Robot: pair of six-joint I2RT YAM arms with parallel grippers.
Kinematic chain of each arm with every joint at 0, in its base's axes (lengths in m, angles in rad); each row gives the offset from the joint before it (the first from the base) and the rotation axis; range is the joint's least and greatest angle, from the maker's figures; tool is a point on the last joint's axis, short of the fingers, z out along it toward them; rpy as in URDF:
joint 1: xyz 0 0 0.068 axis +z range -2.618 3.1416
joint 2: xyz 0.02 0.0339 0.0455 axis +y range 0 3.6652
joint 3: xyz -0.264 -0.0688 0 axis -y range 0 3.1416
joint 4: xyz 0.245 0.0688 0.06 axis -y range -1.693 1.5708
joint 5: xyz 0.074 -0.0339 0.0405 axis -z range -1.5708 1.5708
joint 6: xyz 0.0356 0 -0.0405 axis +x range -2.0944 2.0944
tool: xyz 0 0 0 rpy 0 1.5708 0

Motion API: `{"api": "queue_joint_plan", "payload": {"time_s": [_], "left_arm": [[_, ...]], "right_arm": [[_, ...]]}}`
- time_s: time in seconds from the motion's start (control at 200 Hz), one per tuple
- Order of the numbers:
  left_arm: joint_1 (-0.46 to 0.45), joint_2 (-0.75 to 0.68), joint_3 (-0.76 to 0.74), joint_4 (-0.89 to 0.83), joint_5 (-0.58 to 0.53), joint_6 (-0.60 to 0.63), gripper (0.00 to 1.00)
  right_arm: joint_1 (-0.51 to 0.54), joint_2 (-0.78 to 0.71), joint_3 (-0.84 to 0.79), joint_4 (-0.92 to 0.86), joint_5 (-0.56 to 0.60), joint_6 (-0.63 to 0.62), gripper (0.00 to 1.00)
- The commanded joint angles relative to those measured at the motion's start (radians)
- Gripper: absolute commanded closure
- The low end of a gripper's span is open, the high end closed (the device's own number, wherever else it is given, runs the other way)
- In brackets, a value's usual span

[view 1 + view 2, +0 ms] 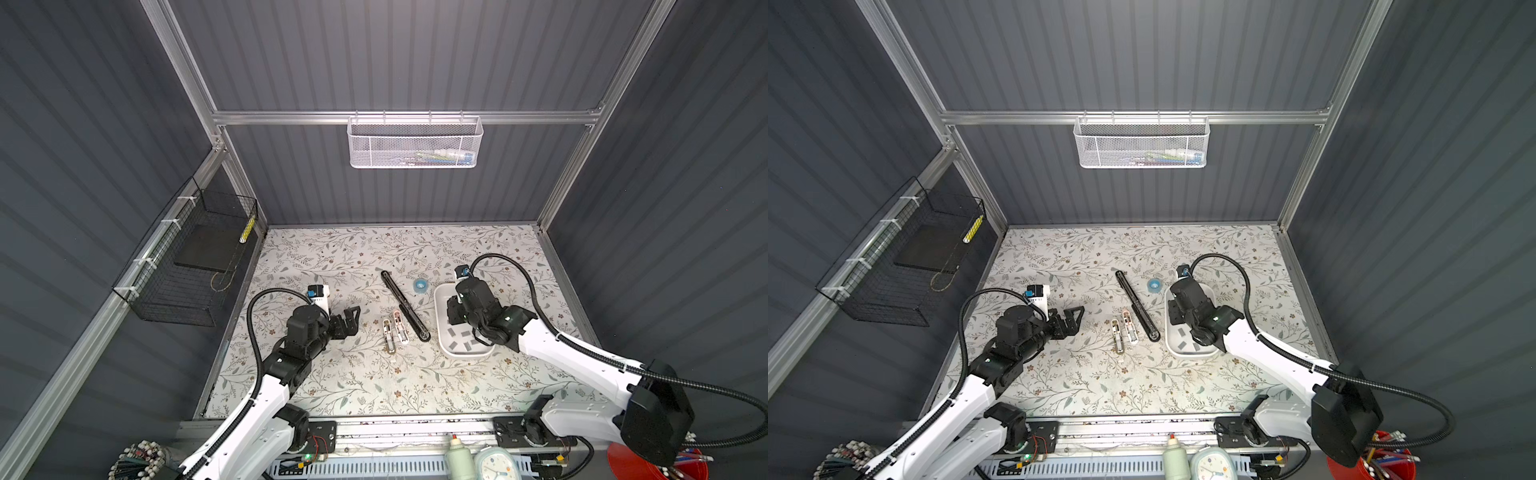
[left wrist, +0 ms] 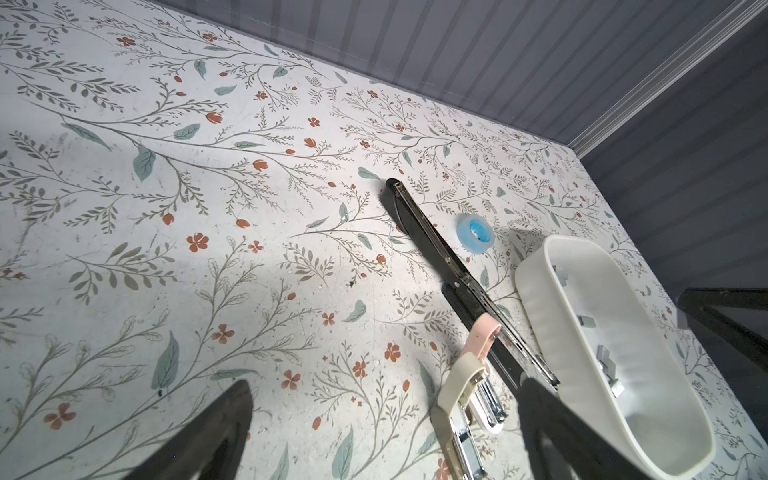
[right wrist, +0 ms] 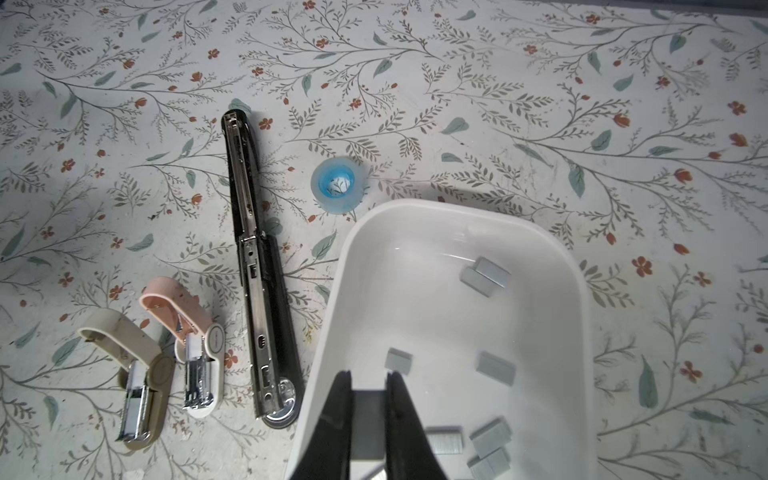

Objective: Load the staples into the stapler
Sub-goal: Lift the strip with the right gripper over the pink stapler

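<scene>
My right gripper pinches one small grey metal staple strip above the white plastic tray. The long black opened stapler lies just beside the tray, toward my left arm, axis diagonal. My left gripper is spread.

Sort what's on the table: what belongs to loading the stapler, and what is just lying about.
For the job: black stapler, opened flat; staples in the white tray; right gripper, shut on one strip.
Lying about: blue tape roll; pink stapler; beige stapler, both small and also open.
</scene>
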Motion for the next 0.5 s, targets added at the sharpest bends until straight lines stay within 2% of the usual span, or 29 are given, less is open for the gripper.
{"api": "queue_joint_plan", "payload": {"time_s": [0.0,0.13,0.24,0.495], "left_arm": [[-0.003,-0.031,-0.002,-0.056,0.012,-0.020,0.00],[-0.003,-0.058,-0.017,-0.066,-0.041,-0.022,0.00],[-0.003,-0.056,-0.019,-0.059,-0.013,-0.038,0.00],[-0.003,0.003,-0.022,-0.035,0.116,-0.072,0.00]], "right_arm": [[0.083,-0.004,0.075,-0.077,0.026,0.104,0.88],[0.222,0.014,0.071,0.036,0.029,0.145,0.86],[0.324,0.064,0.074,0.120,0.109,0.131,0.85],[0.340,0.221,0.090,0.174,0.127,0.149,0.86]]}}
